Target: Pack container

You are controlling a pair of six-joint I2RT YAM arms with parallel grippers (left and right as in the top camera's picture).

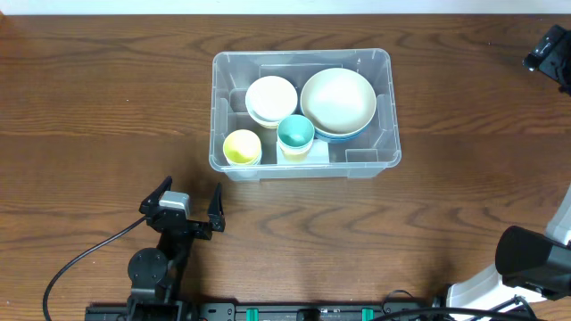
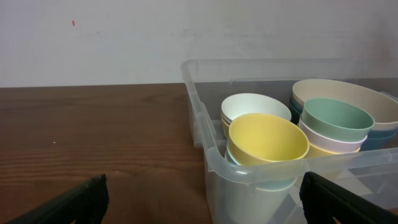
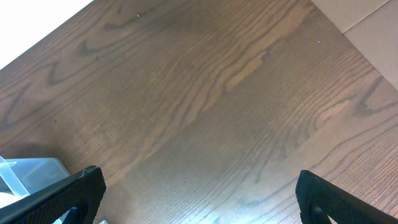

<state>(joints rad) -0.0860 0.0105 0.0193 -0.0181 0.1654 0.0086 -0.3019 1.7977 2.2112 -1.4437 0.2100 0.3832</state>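
Observation:
The clear plastic container (image 1: 303, 55) stands mid-table. Inside it are a large cream bowl (image 1: 337, 100) on a blue bowl, a stack of white bowls (image 1: 271, 98), a yellow cup (image 1: 242, 147) and a teal cup (image 1: 295, 132). My left gripper (image 1: 189, 201) is open and empty, well above the table just in front of the container's front-left corner (image 2: 205, 130); the yellow cup (image 2: 267, 138) is close ahead. My right gripper (image 1: 551, 52) is open and empty, raised at the far right; its view (image 3: 199, 196) shows bare table and one container corner (image 3: 37, 169).
A black cable (image 1: 80, 263) loops on the table at the front left by the left arm's base (image 1: 150, 267). The right arm's base (image 1: 535, 259) stands at the front right. The table's far edge and a pale wall (image 3: 367, 18) show beyond.

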